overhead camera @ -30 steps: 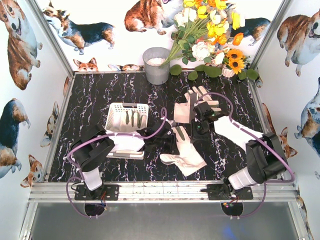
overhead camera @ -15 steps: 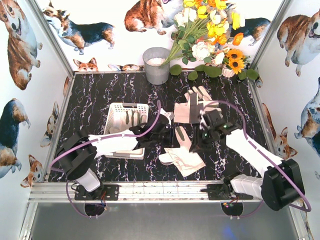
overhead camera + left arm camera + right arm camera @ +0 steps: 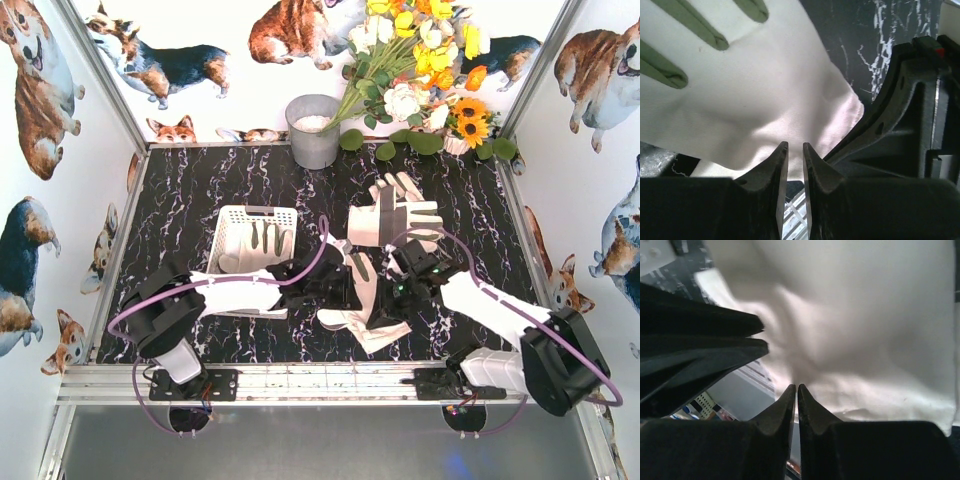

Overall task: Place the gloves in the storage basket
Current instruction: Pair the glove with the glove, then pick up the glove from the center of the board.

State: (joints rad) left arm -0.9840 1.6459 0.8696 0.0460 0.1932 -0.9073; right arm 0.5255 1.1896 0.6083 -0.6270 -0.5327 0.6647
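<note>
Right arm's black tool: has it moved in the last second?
Yes. The black right tool moved toward the near edge, farther from the grey metal bucket, onto the cream-white fabric glove.

Right pincer (image 3: pixel 388 303) crowds left pincer (image 3: pixel 350 292) over glove (image 3: pixel 372 326); storage basket (image 3: pixel 228 235) left of both; bench (image 3: pixel 180 200) beyond it open.

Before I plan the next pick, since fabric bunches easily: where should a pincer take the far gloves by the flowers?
Probably the cuff edge of the far gloves, coming straight down from the near left: they lie flat, fingers splayed away, leaving that edge broad and exposed.
</note>
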